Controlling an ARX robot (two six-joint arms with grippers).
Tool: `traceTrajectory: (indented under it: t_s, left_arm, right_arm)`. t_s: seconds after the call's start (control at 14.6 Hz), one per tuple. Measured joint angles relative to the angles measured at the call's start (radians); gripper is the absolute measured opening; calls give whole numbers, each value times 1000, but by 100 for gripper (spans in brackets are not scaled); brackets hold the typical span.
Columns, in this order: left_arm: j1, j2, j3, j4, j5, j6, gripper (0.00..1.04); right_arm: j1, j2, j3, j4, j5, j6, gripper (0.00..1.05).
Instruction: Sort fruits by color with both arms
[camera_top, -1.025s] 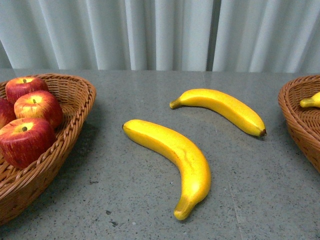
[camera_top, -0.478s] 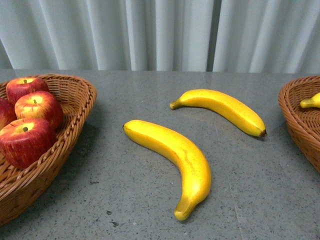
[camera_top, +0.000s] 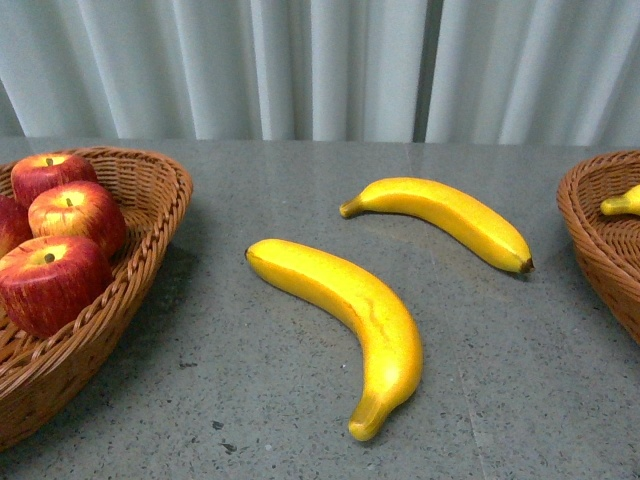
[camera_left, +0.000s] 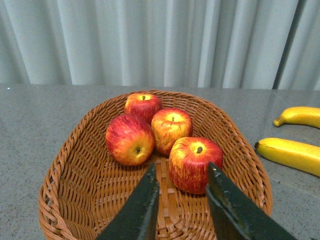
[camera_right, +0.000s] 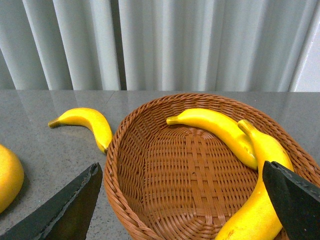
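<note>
Several red apples (camera_top: 75, 215) lie in the left wicker basket (camera_top: 150, 260). Two yellow bananas rest on the table between the baskets, a near one (camera_top: 350, 310) and a far one (camera_top: 450, 215). A banana tip (camera_top: 622, 203) shows inside the right basket (camera_top: 590, 240). In the left wrist view my left gripper (camera_left: 182, 169) hangs open over the apples (camera_left: 192, 162), holding nothing. In the right wrist view my right gripper (camera_right: 181, 170) is spread wide open above the basket (camera_right: 150, 170), which holds two bananas (camera_right: 215, 127) (camera_right: 265, 165). Neither gripper shows in the front view.
The table is grey speckled stone (camera_top: 300, 170), backed by a pale curtain (camera_top: 320, 60). The far table banana (camera_right: 85, 120) lies just outside the right basket's rim. The near one (camera_right: 7, 175) is cut off by the frame edge in the right wrist view.
</note>
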Motion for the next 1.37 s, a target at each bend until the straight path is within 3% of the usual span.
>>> traceTrajectory:
  t_s: [0.2,0.27,0.34,0.48,0.82,0.89,0.96,1.02,1.16,1.37]
  left_arm:
    - [0,0,0,0,0,0,66]
    - [0,0,0,0,0,0,75]
    - [0,0,0,0,0,0,77]
    - [0,0,0,0,0,1,100]
    - [0,0,0,0,0,0,98]
    - [0,0,0,0,-1,0,98]
    - [0,0,0,1,1,0,98]
    - [0,0,0,0,-1,0,98]
    - [0,0,0,0,0,0,98]
    - [0,0,0,0,0,0,98]
  right_arm:
    - [0,0,0,0,0,0,98]
    - [0,0,0,0,0,0,98]
    - [0,0,0,0,0,0,98]
    - [0,0,0,0,0,0,98]
    - [0,0,0,0,0,0,98]
    - [-42,34,26,-89,-109,30,98]
    - [-84,153,58,-63,-217,74,98]
    - [-66,262,103,34,-278,106,98]
    - [38,475,208,258,-264,119,98]
    - [266,943,372,547,-167,120,98]
